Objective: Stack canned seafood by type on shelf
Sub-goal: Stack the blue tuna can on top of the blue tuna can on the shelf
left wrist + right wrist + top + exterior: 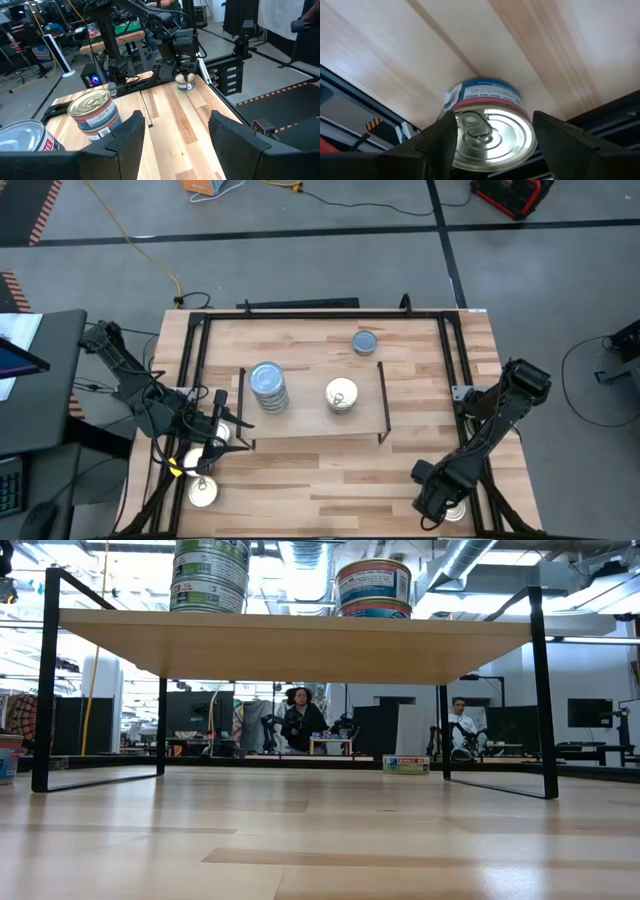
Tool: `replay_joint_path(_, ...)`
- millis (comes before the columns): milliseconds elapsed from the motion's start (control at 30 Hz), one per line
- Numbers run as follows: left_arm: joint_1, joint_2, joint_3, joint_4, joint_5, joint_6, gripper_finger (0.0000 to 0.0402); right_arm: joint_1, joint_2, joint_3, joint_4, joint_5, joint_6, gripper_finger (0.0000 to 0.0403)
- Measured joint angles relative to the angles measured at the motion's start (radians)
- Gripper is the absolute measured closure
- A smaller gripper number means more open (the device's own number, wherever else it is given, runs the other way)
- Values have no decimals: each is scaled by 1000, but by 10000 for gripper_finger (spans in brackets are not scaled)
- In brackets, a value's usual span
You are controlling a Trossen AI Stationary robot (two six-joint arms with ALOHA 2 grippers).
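Observation:
The shelf [310,425] stands mid-table on thin black legs [45,680]. On its top are a stack of blue-grey-lidded tins [268,387] and a shorter stack of silver-lidded tins [341,395]. A single blue-grey tin [366,342] rests on the table behind the shelf. At the near right corner my right gripper [447,505] points down over a silver pull-tab tin [492,135] that stands on the table, one finger on each side of it. My left gripper [175,140] hangs open and holds nothing, near the shelf's left end [215,430]. My right gripper comes at the silver tin from above. Its two fingers [437,137] stand at opposite sides of the tin's rim [530,132]. The tin sits upright on the table. Whether the fingers touch it, I cannot tell.
Loose silver tins lie by the left gripper near the table's left edge [203,492] [193,458]. A black frame [300,315] runs around the tabletop. Bare wood lies between the shelf and the near edge. People sit in the room beyond [303,720].

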Motion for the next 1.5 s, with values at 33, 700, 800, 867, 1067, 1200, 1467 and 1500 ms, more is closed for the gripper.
replay_joint_path(33, 0, 0, 0, 0, 0, 0, 191, -3, -1, -7, 7, 0, 3, 117)
replay_joint_path(700, 0, 0, 0, -16, 0, -3, 191, -56, 0, -89, -22, 201, -43, 117)
replay_joint_path(800, 0, 0, 0, -16, 0, -3, 191, -62, 1, -82, -46, 206, -56, 117)
replay_joint_path(867, 0, 0, 0, -17, 0, -3, 191, -66, 0, -53, -116, 242, -69, 117)
replay_joint_path(1067, 0, 0, 0, -20, 0, -9, 191, -56, -15, 98, -203, 431, -113, 117)
replay_joint_path(1200, 0, 0, 0, -22, 0, -12, 191, -43, -15, 152, -70, 400, -126, 117)
replay_joint_path(1467, 0, 0, 1, -53, 0, -45, 191, -16, 14, 158, -6, 346, -122, 116)
replay_joint_path(1500, 0, 0, 1, -53, 0, -45, 191, -17, 25, 158, -20, 334, -117, 116)
